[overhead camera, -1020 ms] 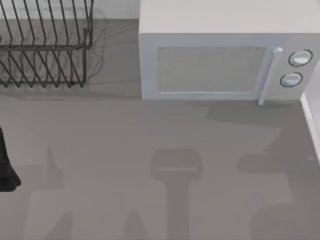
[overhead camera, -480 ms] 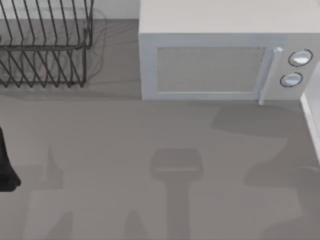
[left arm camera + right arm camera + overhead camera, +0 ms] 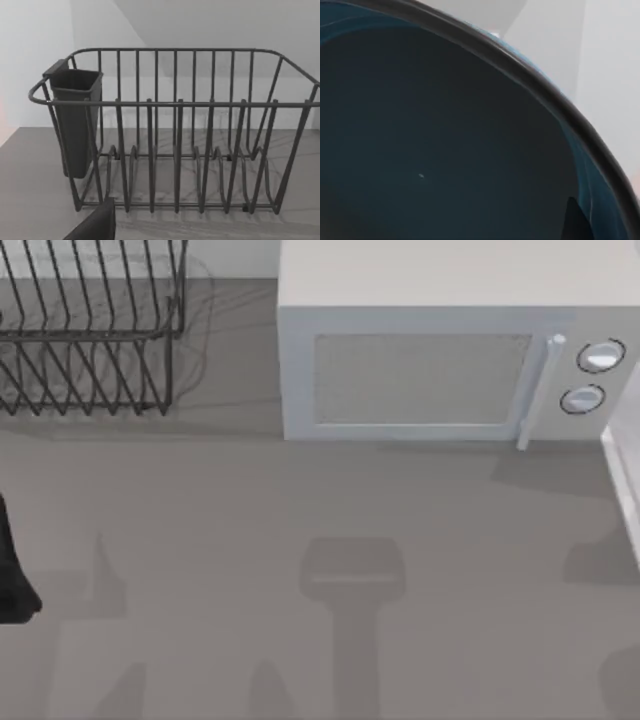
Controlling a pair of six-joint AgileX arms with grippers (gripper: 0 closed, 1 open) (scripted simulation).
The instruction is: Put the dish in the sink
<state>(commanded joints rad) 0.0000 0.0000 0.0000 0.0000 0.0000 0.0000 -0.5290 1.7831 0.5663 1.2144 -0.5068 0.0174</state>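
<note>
The dish [image 3: 435, 145] sits very close before the right wrist camera: its glossy dark blue inside spreads across that view, bounded by a dark curved rim with a thin lighter blue band just outside it. Pale walls lie behind the rim. Where the dish is over the table cannot be told from the top view. A small dark tip at the picture's lower edge lies against the dish, but whether the right gripper's jaws are closed on the dish cannot be told.

The table [image 3: 300, 520] is grey. At its far edge, right of the middle, stands a white microwave [image 3: 440, 350] with its door shut, a vertical handle [image 3: 535, 390] and two round knobs [image 3: 598, 356] at its right end. In the far left corner stands a dark wire dish rack [image 3: 90, 330]. Soft shadows fall on the table's near half and along its right edge.

The left arm [image 3: 12, 570] shows as a dark shape at the table's left edge. Its wrist camera faces the rack, which has upright wire dividers and a dark cutlery cup [image 3: 75, 120] hung at one end. A dark part of the left gripper [image 3: 97, 226] shows at the picture's lower edge; how its jaws stand cannot be told.
</note>
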